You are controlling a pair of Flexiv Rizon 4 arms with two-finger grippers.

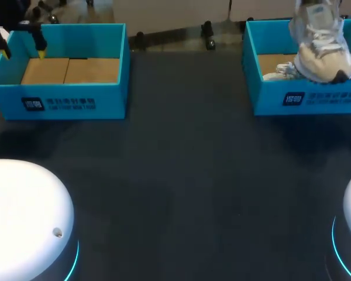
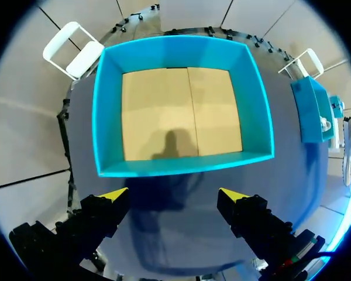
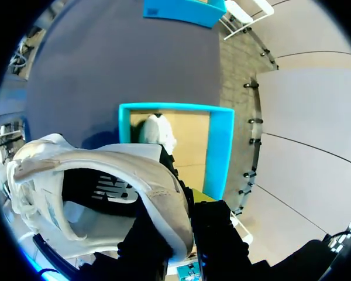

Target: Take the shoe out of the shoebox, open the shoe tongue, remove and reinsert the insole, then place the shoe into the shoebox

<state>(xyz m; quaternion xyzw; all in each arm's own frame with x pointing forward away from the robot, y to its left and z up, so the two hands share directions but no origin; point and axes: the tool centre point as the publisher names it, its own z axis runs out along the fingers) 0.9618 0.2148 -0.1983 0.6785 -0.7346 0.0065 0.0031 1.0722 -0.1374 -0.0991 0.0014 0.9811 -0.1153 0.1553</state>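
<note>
A white and beige shoe (image 1: 322, 50) hangs toe-down over the right blue shoebox (image 1: 304, 96). My right gripper (image 3: 184, 225) is shut on its heel collar, and the shoe (image 3: 99, 181) fills the space beside the fingers. A second white shoe (image 3: 155, 132) lies in that shoebox (image 3: 221, 146) below, and shows as white laces (image 1: 281, 71) in the head view. My left gripper (image 1: 23, 51) hovers open over the middle of the near side of the left blue box (image 1: 58, 99). In the left wrist view the left gripper (image 2: 174, 196) holds nothing, and the box (image 2: 181, 165) ahead shows only its cardboard floor.
The dark table (image 1: 181, 175) spreads wide between and in front of the two boxes. The white bases of my arms (image 1: 23, 216) stand at the near corners.
</note>
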